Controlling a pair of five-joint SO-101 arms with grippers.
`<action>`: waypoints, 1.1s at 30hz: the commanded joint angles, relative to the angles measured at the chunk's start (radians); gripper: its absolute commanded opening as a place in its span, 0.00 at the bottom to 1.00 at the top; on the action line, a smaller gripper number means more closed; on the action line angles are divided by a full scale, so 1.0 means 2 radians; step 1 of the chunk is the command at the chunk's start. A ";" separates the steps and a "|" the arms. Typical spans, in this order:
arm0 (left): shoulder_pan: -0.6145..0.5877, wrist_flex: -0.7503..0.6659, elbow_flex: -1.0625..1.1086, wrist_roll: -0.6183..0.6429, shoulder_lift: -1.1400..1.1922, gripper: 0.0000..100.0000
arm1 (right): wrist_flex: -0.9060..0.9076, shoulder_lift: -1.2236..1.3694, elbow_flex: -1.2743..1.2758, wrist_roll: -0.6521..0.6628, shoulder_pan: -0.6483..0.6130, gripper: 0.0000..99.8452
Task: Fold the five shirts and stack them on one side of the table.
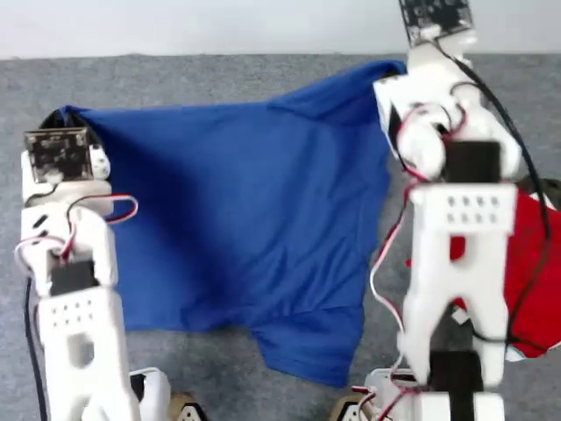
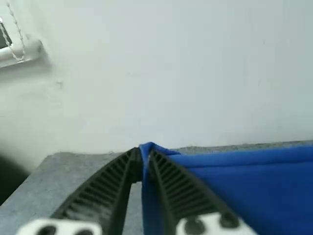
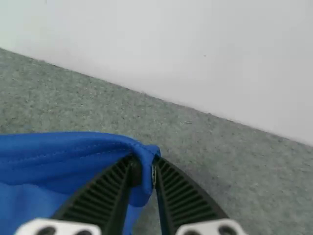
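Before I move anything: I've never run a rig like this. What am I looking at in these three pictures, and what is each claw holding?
These are two small white robot arms side by side at a grey table: the left arm and the right arm. The high view comes from a fixed camera looking down over the table. The other two pictures come from a camera on each arm's wrist, looking out past its own gripper.

A blue shirt lies spread across the table. The left gripper is shut on one far corner of it. The right gripper is shut on the far edge at the other side. So both arms hold the shirt's far side.

A red garment, perhaps another shirt, lies by the right arm, partly hidden behind it.
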 commanded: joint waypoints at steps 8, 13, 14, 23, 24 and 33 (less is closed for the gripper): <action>-0.023 -0.068 -0.191 -0.003 0.269 0.01 | -0.138 0.126 -0.012 -0.025 0.000 0.01; -0.022 0.043 -0.302 -0.002 0.338 0.01 | -0.081 0.174 -0.110 -0.024 0.000 0.01; -0.022 0.079 -0.317 -0.002 0.346 0.01 | -0.051 0.182 -0.133 -0.024 -0.001 0.01; -0.025 0.351 -0.382 -0.006 0.351 0.01 | 0.188 0.203 -0.229 -0.012 -0.038 0.01; -0.025 0.373 -0.385 -0.006 0.351 0.01 | 0.208 0.203 -0.232 -0.006 -0.045 0.01; -0.025 0.521 -0.412 -0.066 0.351 0.01 | 0.370 0.190 -0.227 0.016 -0.063 0.01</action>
